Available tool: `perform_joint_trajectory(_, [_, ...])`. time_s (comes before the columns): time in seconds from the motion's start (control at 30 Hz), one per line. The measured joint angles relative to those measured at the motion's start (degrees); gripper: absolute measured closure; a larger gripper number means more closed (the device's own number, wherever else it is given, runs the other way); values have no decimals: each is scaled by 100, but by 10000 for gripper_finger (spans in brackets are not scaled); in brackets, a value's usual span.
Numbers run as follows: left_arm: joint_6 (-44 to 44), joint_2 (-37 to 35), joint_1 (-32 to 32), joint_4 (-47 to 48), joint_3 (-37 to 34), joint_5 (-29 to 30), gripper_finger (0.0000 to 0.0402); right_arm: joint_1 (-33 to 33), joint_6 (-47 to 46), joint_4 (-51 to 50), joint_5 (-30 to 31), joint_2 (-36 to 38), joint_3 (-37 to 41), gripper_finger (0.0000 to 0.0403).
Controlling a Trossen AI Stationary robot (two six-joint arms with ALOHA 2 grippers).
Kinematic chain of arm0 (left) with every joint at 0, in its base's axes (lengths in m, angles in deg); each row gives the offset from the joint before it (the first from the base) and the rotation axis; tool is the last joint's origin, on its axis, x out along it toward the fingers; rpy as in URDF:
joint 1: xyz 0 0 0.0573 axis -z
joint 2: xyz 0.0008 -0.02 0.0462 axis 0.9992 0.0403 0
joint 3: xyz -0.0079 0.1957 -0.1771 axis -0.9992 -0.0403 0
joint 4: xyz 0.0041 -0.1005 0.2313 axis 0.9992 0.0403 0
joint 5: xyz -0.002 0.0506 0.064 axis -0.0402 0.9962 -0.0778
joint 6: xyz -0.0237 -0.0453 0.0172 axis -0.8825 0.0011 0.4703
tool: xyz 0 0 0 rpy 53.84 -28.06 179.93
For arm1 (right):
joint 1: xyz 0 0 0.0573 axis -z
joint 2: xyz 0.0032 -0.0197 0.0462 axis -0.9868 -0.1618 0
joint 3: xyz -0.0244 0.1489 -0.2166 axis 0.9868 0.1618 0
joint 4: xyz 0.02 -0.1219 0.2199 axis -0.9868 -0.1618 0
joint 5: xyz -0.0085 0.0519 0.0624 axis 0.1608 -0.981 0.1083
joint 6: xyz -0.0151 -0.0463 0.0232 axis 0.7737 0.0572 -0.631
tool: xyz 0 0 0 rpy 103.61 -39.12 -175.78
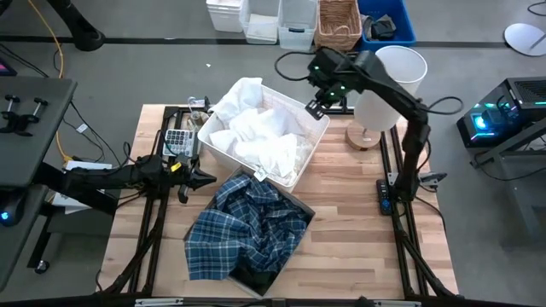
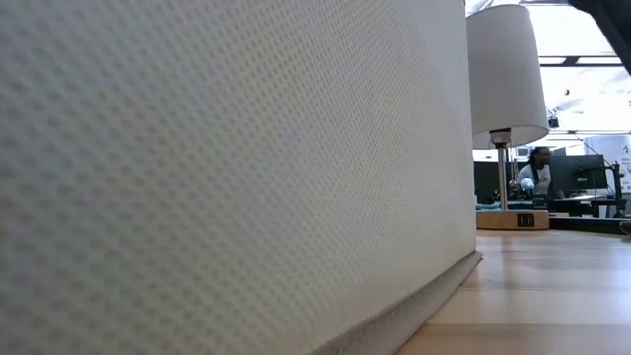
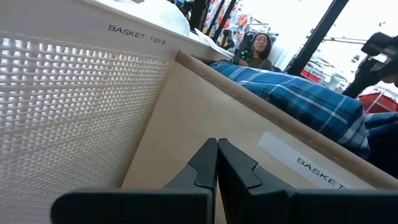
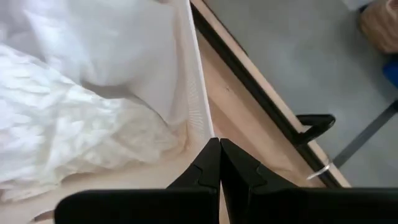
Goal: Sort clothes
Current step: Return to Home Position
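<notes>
White garments lie heaped in the white plastic bin at the table's far middle. The blue-and-white plaid shirt fills the beige box in front of it, spilling over the box's left side. My left gripper is shut and empty, low at the table's left, pointing at the gap where bin and box meet. My right gripper is shut and empty, held above the bin's far right corner. The dark green and dark grey garments are out of view.
A lamp with a white shade stands on the table's far right. A small grey device lies at the far left. Bare wood lies at the right and near right. Storage bins and a wicker basket stand on the floor beyond the table.
</notes>
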Motion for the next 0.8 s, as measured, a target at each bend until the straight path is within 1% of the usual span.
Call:
perform_joint_trajectory(0.1, [0, -1, 0, -2, 0, -2, 401, -77, 14, 15, 88, 311, 2, 403])
perform_joint_trajectory(0.23, [-2, 0, 0, 0, 0, -2, 401, -229, 26, 54, 515, 632, 17, 403])
perform_joint_trajectory(0.3, [-5, -1, 0, 0, 0, -2, 401, -311, -12, 241, 650, 912, 343, 403])
perform_joint_trajectory(0.37, [-7, -1, 0, 0, 0, -2, 401, -382, -100, 654, 560, 1378, 1076, 403])
perform_joint_trajectory(0.53, [-9, 0, 0, 1, 0, -2, 401, -700, -601, 2381, 492, 2919, 3938, 403])
perform_joint_trajectory(0.6, [-9, -1, 0, 0, 0, -2, 401, -814, -1001, 3011, 444, 3499, 4881, 403])
perform_joint_trajectory(0.7, [-9, -1, 0, 0, 0, -2, 401, -952, -1532, 3547, 460, 4216, 5831, 403])
perform_joint_trajectory(0.8, [-9, 0, 0, 0, 0, -2, 401, -1002, -1940, 3693, 528, 4635, 6354, 403])
